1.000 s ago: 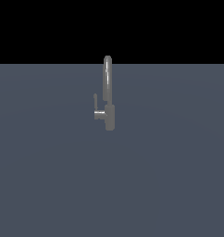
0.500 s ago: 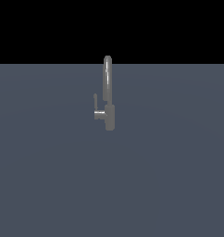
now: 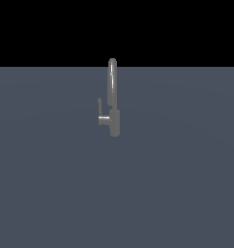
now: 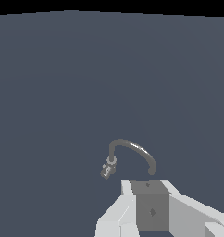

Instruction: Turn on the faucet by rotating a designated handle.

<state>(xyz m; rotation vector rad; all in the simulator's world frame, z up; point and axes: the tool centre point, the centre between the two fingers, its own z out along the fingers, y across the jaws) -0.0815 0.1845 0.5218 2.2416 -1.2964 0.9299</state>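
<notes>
Exterior view shows the faucet [image 3: 112, 99] alone mid-floor, its handle [image 3: 100, 107] at nine o'clock, untouched. Wrist view shows the gripper [image 4: 148, 210] above; jaw opening hidden. Everything remains.

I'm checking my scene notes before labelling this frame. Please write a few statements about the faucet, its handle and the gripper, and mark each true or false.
1. The faucet stands upright on the grey floor, its thin spout rising from a thicker base. True.
2. The handle is on the exterior view's right of the base. False: it branches off on the exterior view's left.
3. The robot arm shows in the exterior view. False: only the faucet is seen there.
4. In the wrist view the gripper is apart from the faucet. True.
5. The gripper is clamped on the handle. False: it touches nothing, and its fingertips are out of view.
</notes>
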